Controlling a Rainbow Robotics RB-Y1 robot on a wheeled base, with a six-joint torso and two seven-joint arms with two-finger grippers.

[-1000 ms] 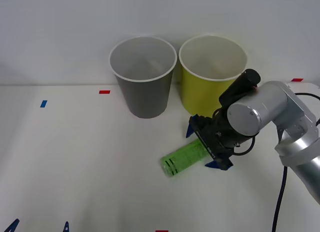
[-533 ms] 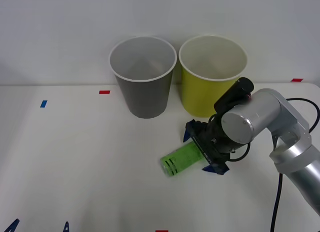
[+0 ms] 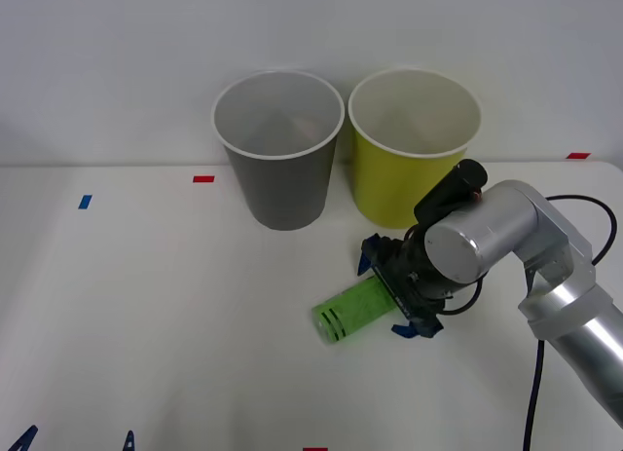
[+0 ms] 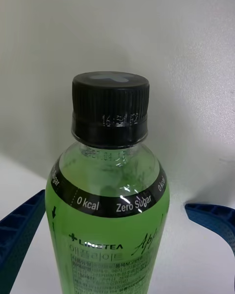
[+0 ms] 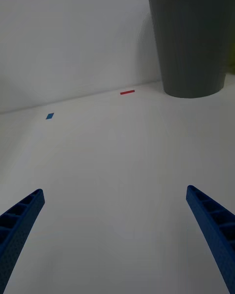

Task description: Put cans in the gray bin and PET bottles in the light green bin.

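The right gripper (image 3: 398, 297) is wide open around the bottle (image 3: 352, 310). It looks light and slippery; grab its middle.

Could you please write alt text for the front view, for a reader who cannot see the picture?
The right gripper reaches around one end of a green-labelled PET bottle lying on its side on the white table, its blue fingers open on either side. Behind stand the gray bin and, to its right, the light green bin, both upright. The left gripper's fingertips wait at the near left edge.
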